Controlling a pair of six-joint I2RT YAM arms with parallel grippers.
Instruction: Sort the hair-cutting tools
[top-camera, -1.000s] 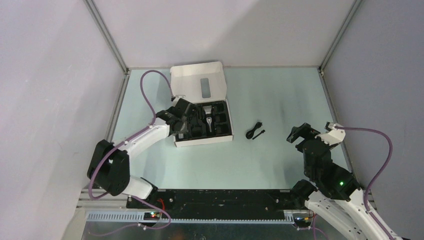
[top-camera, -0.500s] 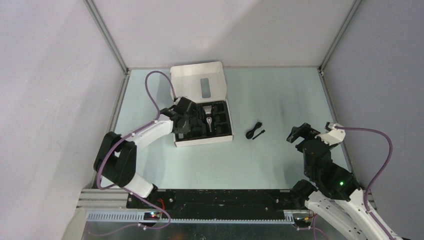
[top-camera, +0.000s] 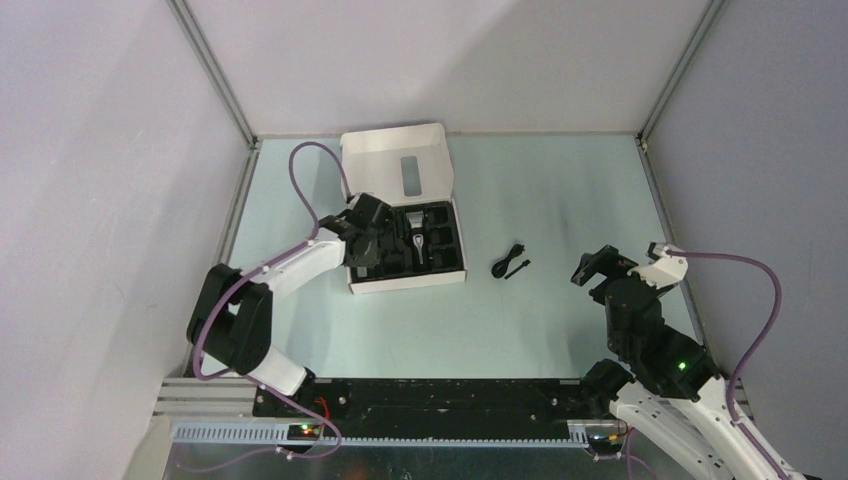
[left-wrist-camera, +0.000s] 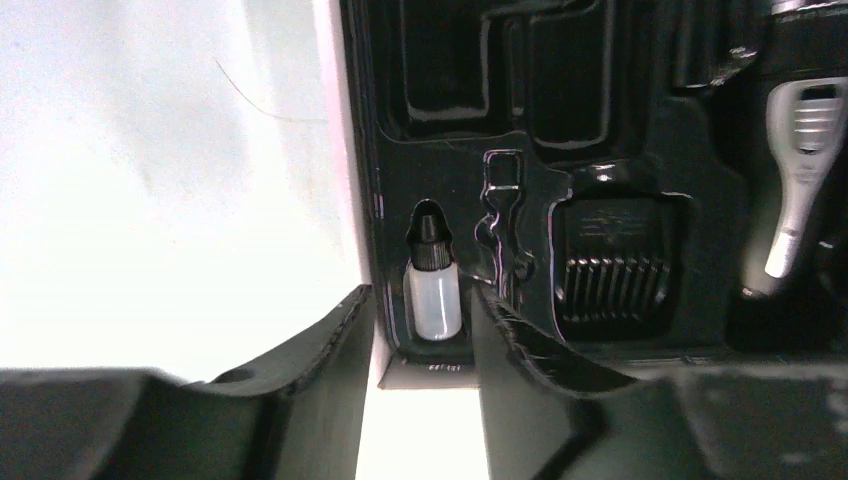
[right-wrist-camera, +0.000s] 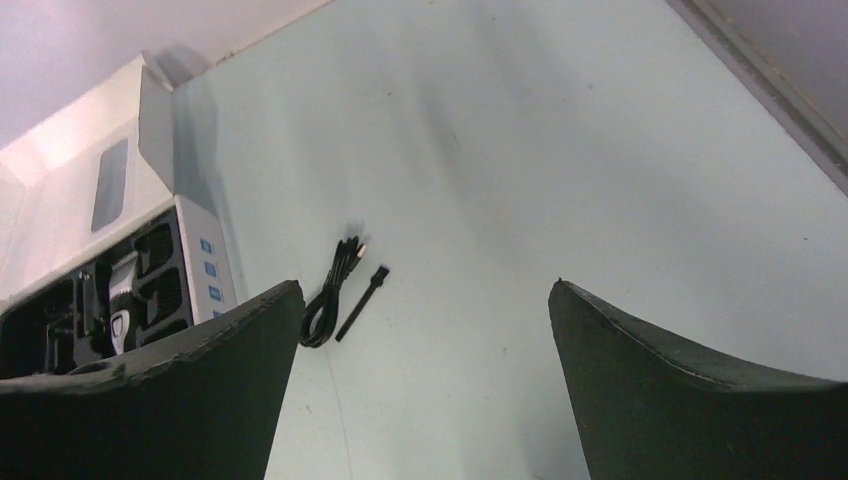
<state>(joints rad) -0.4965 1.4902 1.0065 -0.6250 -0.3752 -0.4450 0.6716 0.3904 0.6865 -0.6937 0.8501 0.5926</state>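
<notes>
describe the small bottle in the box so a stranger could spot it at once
Find the open white box on the left half of the table and look into its black tray. A narrow slot along the tray's left edge holds the small bottle, beside a ribbed black comb piece. It alone is pale with a black cap; the pieces beside it are black.

Tray (left-wrist-camera: 445, 70): glossy black plastic. Clipper (left-wrist-camera: 795, 190): satin silver, ribbed grip. Bottle (left-wrist-camera: 435, 300): translucent white plastic. Tabletop (right-wrist-camera: 560, 150): smooth, matt.
</notes>
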